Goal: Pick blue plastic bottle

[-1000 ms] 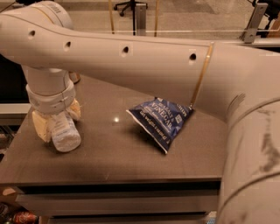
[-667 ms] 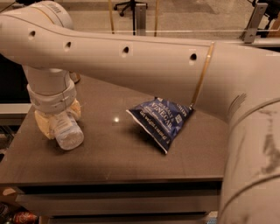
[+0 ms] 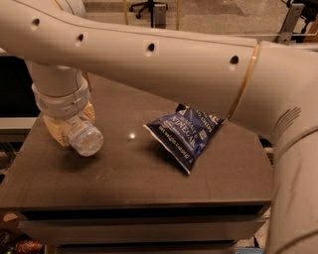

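Note:
The blue plastic bottle is a small clear, pale bottle, seen end-on at the left of the dark table. My gripper hangs from the big white arm that crosses the top of the view, and its tan fingers are shut around the bottle. The bottle is tilted with its round end toward the camera and sits just above the table top, casting a shadow below. Most of the bottle's body is hidden between the fingers.
A dark blue chip bag lies at the table's middle right, partly under my arm. The table's front edge runs along the bottom. An office chair base stands on the floor far behind.
The bottle, held in my gripper, has risen off the table and tilted, its end swinging to the right and toward the camera. The chip bag has not moved.

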Action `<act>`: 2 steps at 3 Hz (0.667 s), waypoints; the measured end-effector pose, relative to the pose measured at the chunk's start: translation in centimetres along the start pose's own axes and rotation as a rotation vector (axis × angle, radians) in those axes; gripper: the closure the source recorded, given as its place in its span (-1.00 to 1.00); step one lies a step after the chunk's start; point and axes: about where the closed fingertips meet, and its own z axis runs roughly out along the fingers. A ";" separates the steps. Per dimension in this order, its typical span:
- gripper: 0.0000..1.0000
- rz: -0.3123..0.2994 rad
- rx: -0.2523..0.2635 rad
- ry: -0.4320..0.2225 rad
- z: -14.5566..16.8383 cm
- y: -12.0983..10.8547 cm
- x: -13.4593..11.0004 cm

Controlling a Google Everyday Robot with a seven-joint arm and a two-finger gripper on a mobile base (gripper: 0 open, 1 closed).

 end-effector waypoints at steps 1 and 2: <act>1.00 -0.028 0.029 -0.026 -2.7 -0.4 -0.2; 1.00 -0.078 0.054 -0.060 -5.8 -0.5 -0.7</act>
